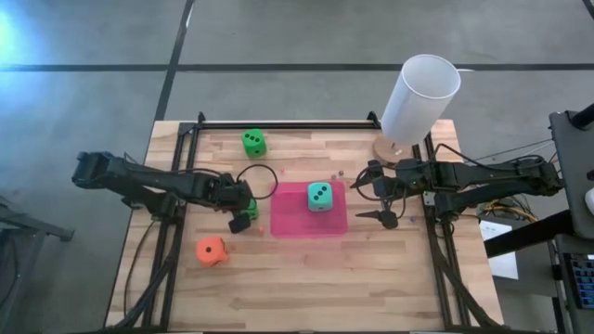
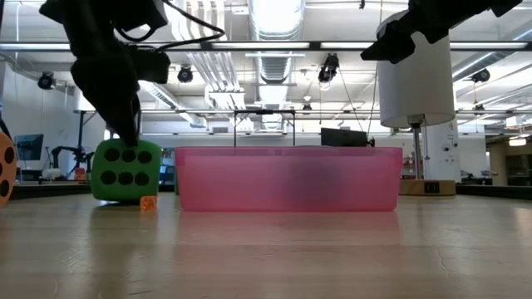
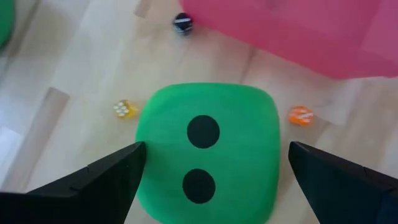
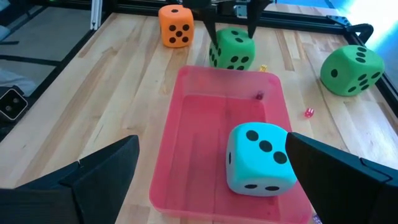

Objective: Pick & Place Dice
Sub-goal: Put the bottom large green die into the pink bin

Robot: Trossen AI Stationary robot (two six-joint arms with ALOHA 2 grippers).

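My left gripper hangs wide open straddling a green die beside the pink tray. The teal die sits in the tray; my right gripper is open just right of it, empty.

Pink tray mid-table; white cylinder far corner.

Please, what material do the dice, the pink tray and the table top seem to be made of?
Dice, e.g. the teal die: probably soft foam, matte, with rounded corners and no shine. Pink tray: likely plastic, since its wall looks translucent in the low view. Table top: wood, pale planks with visible grain and joints.
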